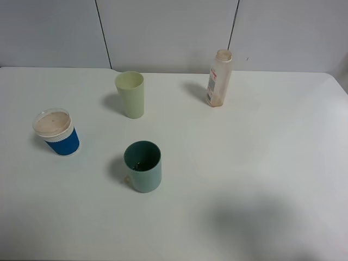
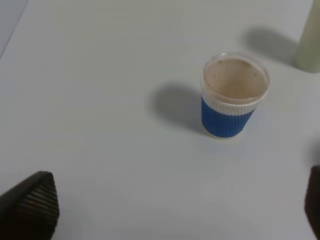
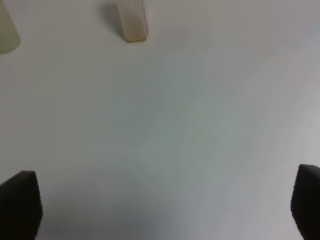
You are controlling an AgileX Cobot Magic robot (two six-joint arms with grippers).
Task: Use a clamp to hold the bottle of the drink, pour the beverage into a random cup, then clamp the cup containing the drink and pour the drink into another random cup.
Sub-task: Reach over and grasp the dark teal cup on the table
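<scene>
Both grippers stand spread wide and hold nothing. The left gripper (image 2: 172,212) shows only in its own wrist view, with the short paper cup with a ribbed blue sleeve (image 2: 233,95) beyond its fingertips. The right gripper (image 3: 164,207) shows only in its own view, facing the base of the slim translucent plastic bottle (image 3: 134,22). Only the high camera shows the plain teal tumbler (image 1: 145,174), upright on the white table (image 1: 244,163) with a little dark brown liquid (image 1: 141,165) inside.

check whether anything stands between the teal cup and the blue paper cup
Nothing visible does: only bare table lies between the teal cup and the blue paper cup; the pale green tumbler stands farther back.
</scene>
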